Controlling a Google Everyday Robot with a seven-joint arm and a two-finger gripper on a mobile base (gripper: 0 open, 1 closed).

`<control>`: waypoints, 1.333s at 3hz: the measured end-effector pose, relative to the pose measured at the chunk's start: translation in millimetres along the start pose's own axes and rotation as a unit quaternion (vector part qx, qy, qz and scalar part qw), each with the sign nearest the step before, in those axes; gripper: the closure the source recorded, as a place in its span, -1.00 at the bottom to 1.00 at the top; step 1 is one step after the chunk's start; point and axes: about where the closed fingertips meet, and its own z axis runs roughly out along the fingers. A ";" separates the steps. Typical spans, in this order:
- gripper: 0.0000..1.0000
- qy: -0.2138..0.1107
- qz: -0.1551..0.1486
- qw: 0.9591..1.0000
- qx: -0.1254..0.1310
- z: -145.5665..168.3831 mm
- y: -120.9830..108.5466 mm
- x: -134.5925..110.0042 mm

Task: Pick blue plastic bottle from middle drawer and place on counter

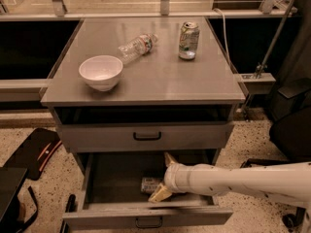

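Note:
The blue plastic bottle (150,184) lies on its side in the open middle drawer (146,217), pale label up, partly hidden behind my lower finger. My white arm reaches in from the right. My gripper (164,177) is open inside the drawer, just right of the bottle, with one finger (169,158) pointing to the back and the other finger (159,194) near the drawer front. The grey counter (160,76) is the cabinet top above.
On the counter stand a white bowl (101,72) at the left, a slim clear bottle (138,46) lying at the back and a green-and-white can (188,40) upright at the right. The drawer above (146,137) is shut. A black bag (36,152) lies on the floor at the left.

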 end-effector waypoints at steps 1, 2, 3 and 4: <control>-1.00 0.000 0.001 1.000 0.001 -0.9 -0.4 1.3; -1.00 0.004 -0.003 1.000 0.001 4.7 -4.7 3.5; -1.00 0.011 0.007 1.000 0.005 22.2 -15.9 24.1; -1.00 0.004 0.024 1.000 -0.002 44.4 -13.4 62.3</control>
